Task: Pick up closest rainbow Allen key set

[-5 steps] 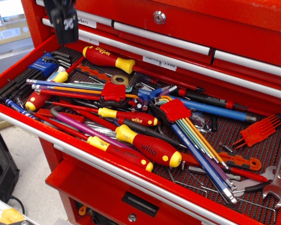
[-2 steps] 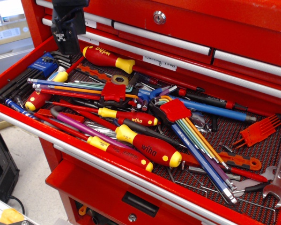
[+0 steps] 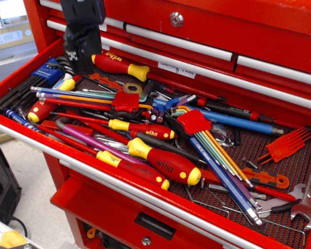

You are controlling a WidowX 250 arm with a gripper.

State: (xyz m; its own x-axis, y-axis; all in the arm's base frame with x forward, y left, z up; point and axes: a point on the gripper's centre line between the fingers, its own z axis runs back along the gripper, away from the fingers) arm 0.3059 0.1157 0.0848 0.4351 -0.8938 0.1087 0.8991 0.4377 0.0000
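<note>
The rainbow Allen key set (image 3: 78,97) lies in the left half of the open red drawer. Its lilac-blue, orange, red and green keys run nearly parallel, tips pointing left, and sit in a dark red blocky holder (image 3: 125,102). My black gripper (image 3: 82,66) hangs above the drawer's back left, over the red-and-yellow screwdriver's handle. It is above and behind the long keys and up-left of the holder, touching nothing. Its fingers read as one dark block, so I cannot tell how the jaws stand.
Black keys in a blue holder (image 3: 46,72) lie at the far left. A fanned key set with a bright red holder (image 3: 194,122) lies mid-drawer. Wiha screwdrivers (image 3: 163,165) crowd the front. Wrenches (image 3: 306,207) lie at the right. The cabinet's drawer fronts (image 3: 207,31) rise behind.
My gripper has moved down and to the right, from the top left corner toward the drawer's back left. The tools have not moved.
</note>
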